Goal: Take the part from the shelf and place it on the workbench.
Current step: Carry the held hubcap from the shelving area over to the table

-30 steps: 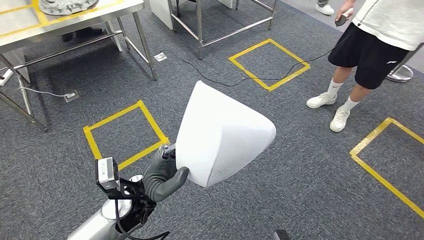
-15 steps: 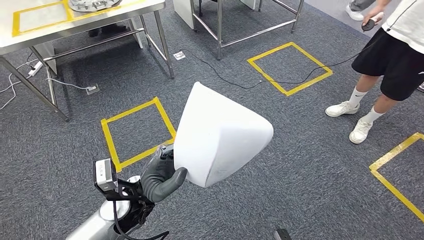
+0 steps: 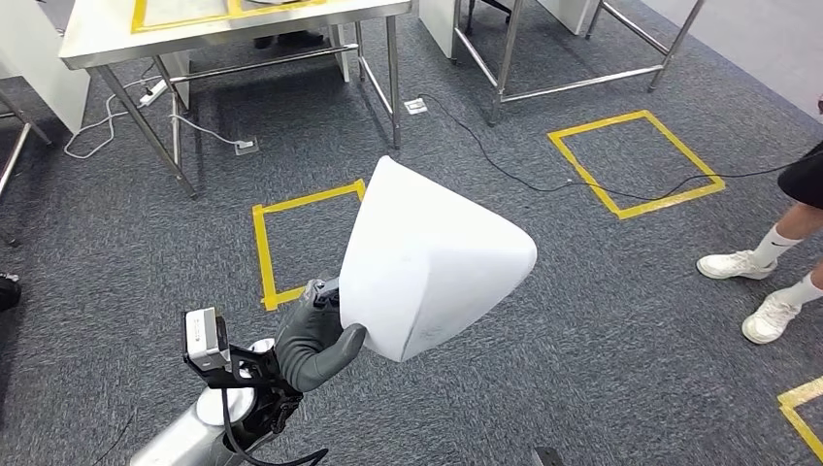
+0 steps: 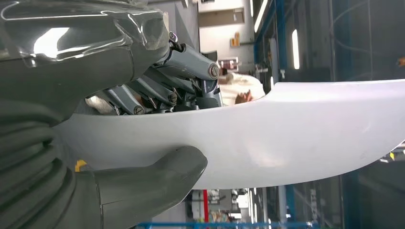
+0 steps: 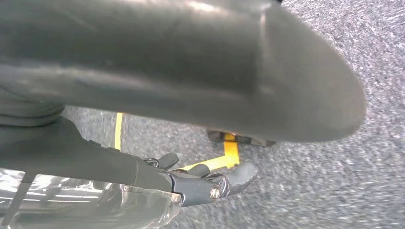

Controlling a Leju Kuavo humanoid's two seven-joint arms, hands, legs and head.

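head view: my left hand (image 3: 315, 345) grips the white part (image 3: 432, 262) at its lower edge, thumb underneath, the part held up in front of me over the grey carpet (image 3: 602, 330). the workbench (image 3: 116, 34) is ahead to the left, well apart. for this carry i'd keep the grip firm and the part level, and steer for the bench's near edge. in the way: the yellow tape square (image 3: 301, 243) just ahead, the bench legs (image 3: 393, 83), a black cable (image 3: 505, 170) and a white cord on the floor. a person's feet (image 3: 757, 286) stand off to the right.

left wrist view: thumb (image 4: 157, 179) under the part (image 4: 296, 129), dark fingers (image 4: 176, 81) over its rim, clamped.

right wrist view: my right hand (image 5: 191, 183) hangs over carpet, fingers loosely curled, holding nothing.
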